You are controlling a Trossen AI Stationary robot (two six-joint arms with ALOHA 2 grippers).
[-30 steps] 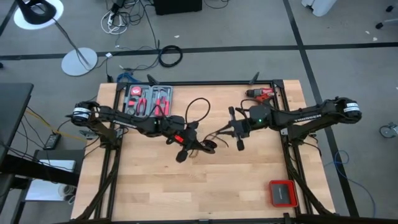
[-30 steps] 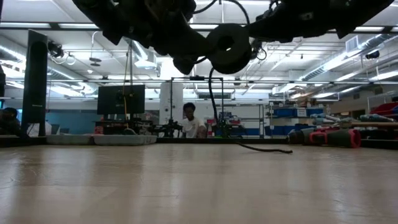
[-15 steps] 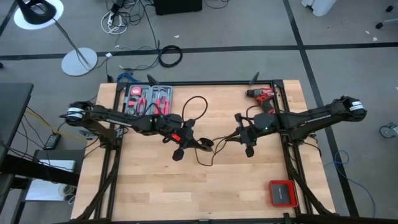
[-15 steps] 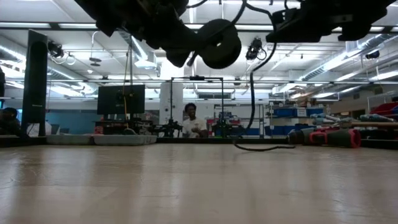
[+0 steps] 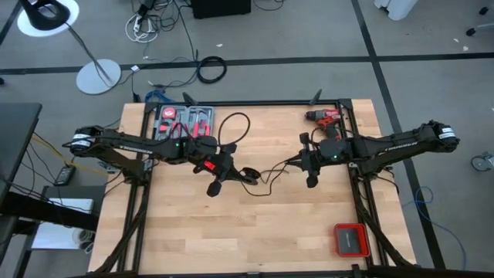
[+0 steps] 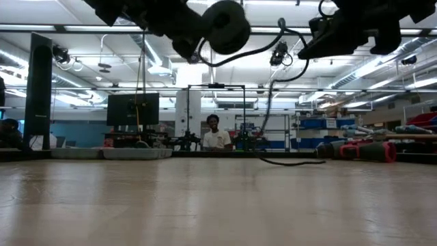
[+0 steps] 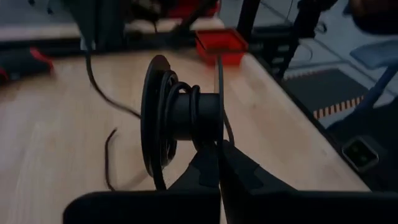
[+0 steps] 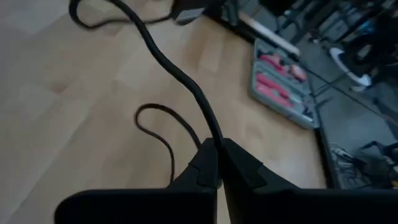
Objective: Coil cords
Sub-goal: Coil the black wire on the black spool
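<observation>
Currently: cord strung between both tools above the bench.
Left tool is pinching a black spool with cord wound on it; right tool is pressed together on the cord; slack loops lie mid-bench.

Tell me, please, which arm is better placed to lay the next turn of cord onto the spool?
Probably the right. The right gripper is shut on the free run of the cord, so it can guide it round, while the left gripper is shut on the spool, steadying it.
</observation>
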